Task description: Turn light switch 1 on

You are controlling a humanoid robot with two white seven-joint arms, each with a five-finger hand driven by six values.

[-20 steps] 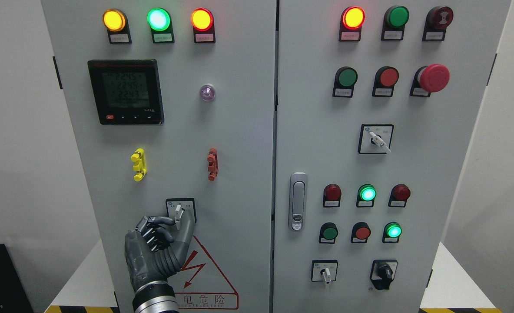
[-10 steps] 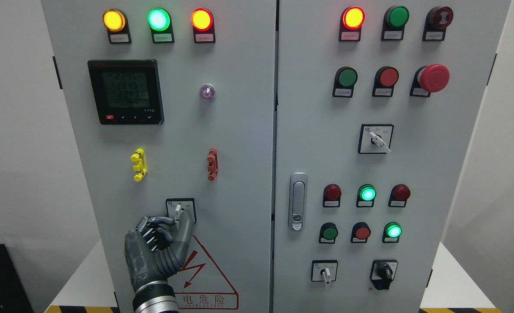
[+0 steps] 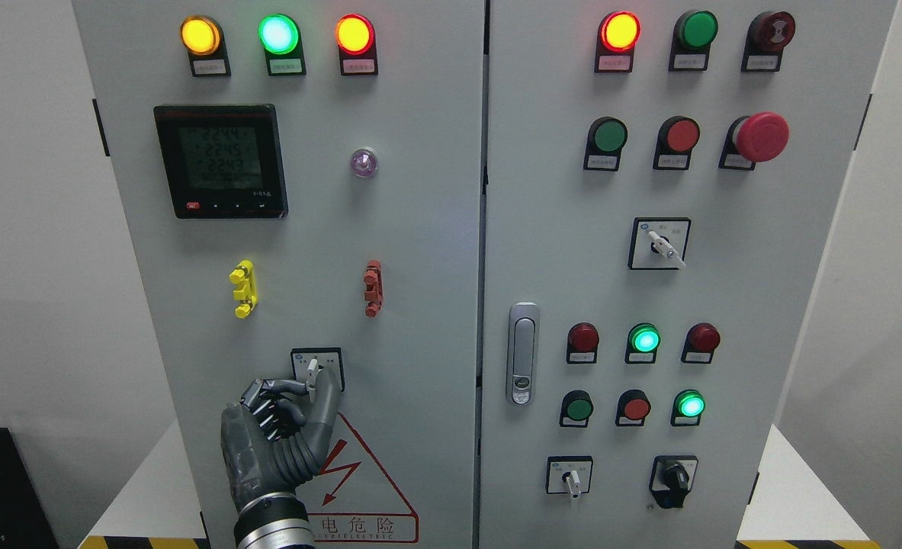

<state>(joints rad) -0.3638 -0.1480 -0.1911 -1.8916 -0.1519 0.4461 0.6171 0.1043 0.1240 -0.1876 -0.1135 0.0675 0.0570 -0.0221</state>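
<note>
A small rotary switch [image 3: 312, 371] with a white lever sits in a black-framed square plate low on the left cabinet door [image 3: 420, 252]. The lever stands nearly upright. My left hand [image 3: 309, 387], dark grey with ribbed fingers, reaches up from the bottom edge. Its thumb [image 3: 331, 396] lies to the right of the lever and its forefinger [image 3: 287, 387] to the left, pinching the lever's lower end. The other fingers are curled below. No right hand is visible.
Above the switch are a yellow clip [image 3: 242, 288], a red clip [image 3: 373, 287], a digital meter [image 3: 222, 162] and three lit lamps. A red hazard triangle [image 3: 363, 476] lies just under the hand. The right door carries buttons, selector switches and a metal latch [image 3: 523, 353].
The left hand has stayed on the lever, shifting only a hair. The lever's angle looks the same. The meter's top reading dropped by one digit.
</note>
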